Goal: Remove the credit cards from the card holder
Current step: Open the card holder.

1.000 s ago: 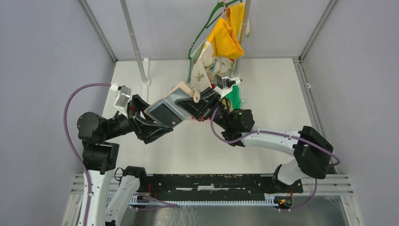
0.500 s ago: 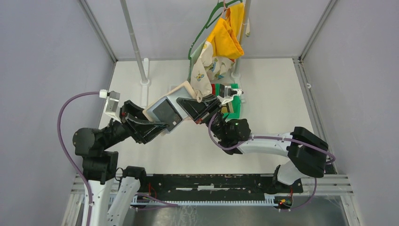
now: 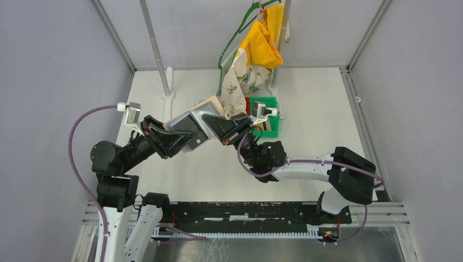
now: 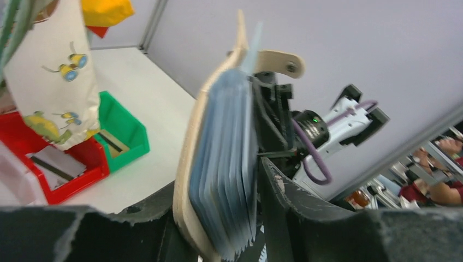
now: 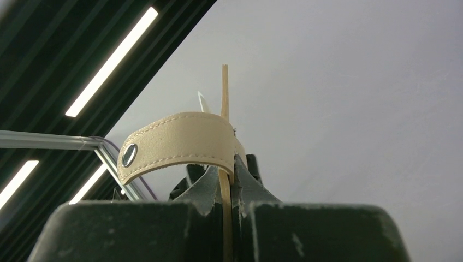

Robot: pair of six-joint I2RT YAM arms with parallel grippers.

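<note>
From above: reaches up and to the right with the left arm, elbow bent out near the left wall, placing the left gripper [image 3: 192,143] at the near-left edge of the card holder [image 3: 185,123]. Sweeps the right arm leftward high over the table [image 3: 218,180], wrist cocked up toward the far side, with the right gripper [image 3: 218,123] on the holder's right end. Keeps the holder aloft between the two, clear of the table, just left of the green bin [image 3: 270,101] and below the hanging printed cloth [image 3: 235,87]. On the left wrist: straddles the lower edge of the upright holder with jaws part-way apart, one finger [image 4: 289,213] against the fanned clear sleeves [image 4: 224,164], the other beside the tan cover [image 4: 188,180]; cannot tell whether pressing or merely touching. Shows one of the credit cards [image 4: 52,169] lying flat in the red bin [image 4: 82,183], next to the green one, both down on the table. On the right wrist: pinches the thin cover edge-on between fully closed fingers [image 5: 136,229], with the snap tab [image 5: 174,142] curling over to the left above them, stud toward the camera.
</note>
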